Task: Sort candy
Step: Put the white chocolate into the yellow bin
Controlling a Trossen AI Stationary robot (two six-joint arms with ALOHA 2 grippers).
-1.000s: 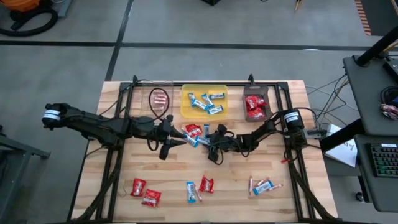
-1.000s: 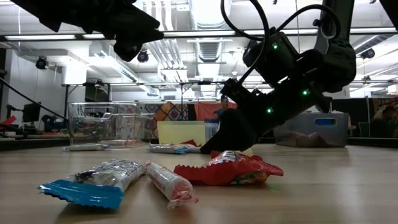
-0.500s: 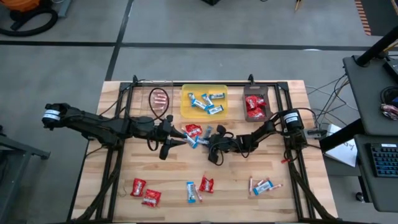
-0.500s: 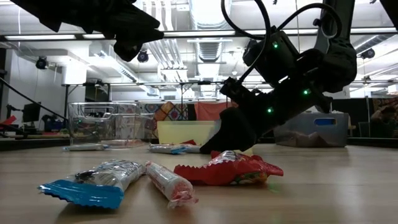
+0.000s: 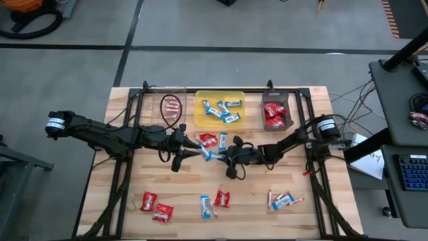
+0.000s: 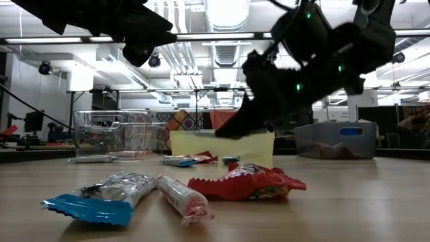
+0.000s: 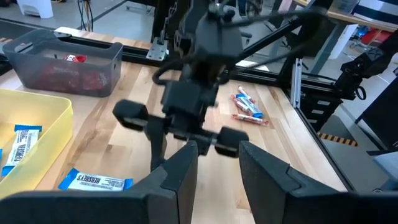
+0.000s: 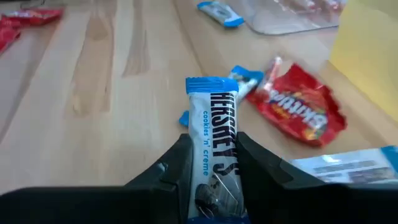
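Right gripper [image 8: 210,171] clamped on a blue-and-white wrapped candy bar [image 8: 216,134] — off the table.
Bar sticks out between its fingers, above the wooden tabletop [image 5: 261,184], mid-table; left gripper [image 7: 216,158] nearby — fingers narrowly apart, nothing held.

Along the far edge of the wooden tabletop [image 5: 134,181] stand three trays: the clear plastic tray [image 5: 172,107] at left, the yellow tray [image 5: 219,108] in the middle, the dark grey tray [image 5: 275,111] at right. Loose wrapped candy [image 5: 206,206] lies near the front edge, more before the yellow tray.
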